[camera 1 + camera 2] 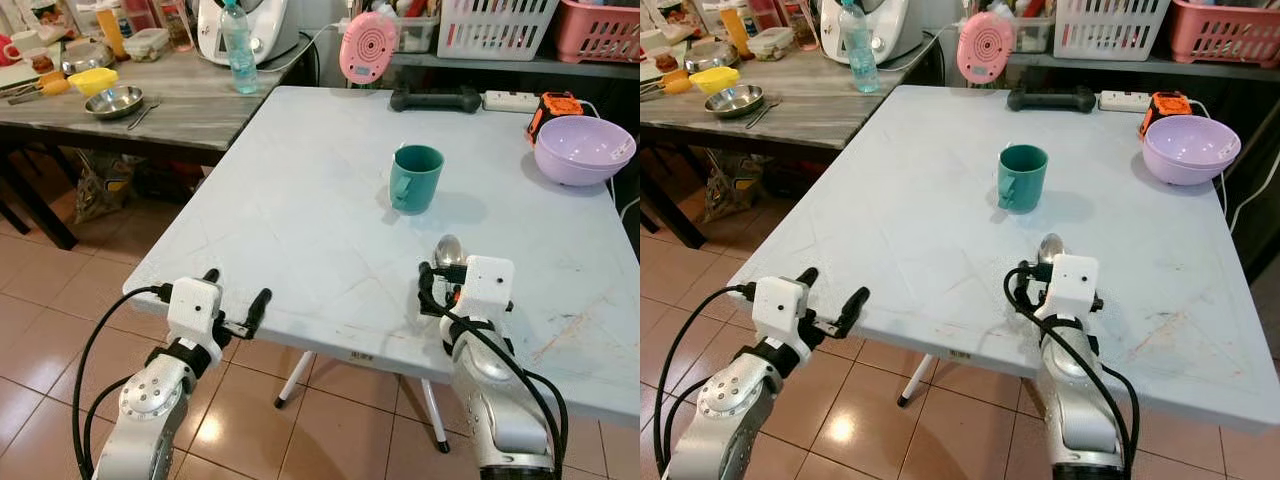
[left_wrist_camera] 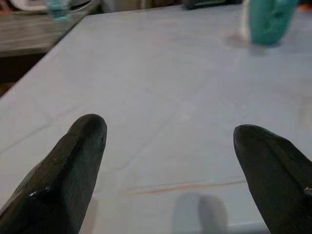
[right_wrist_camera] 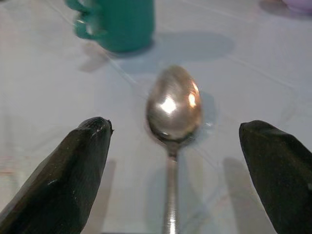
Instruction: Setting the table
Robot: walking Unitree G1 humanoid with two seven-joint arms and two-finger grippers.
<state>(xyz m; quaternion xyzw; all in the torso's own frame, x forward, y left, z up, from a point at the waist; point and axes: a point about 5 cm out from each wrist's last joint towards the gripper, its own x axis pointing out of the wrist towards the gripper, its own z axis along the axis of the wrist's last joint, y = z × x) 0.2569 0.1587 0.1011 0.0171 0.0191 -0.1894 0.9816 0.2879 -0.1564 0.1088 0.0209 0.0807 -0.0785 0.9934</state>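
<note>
Right tool (image 3: 175, 141) open astride spoon (image 3: 173, 105)

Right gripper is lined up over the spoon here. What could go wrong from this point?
1. The spoon lies flat on the table between the open fingers of the right gripper; closing on its thin handle could slip or push it aside.
2. The teal mug stands just beyond the spoon's bowl, so a forward slide might knock it.
3. The left gripper hovers open at the table edge and could clip it.
</note>
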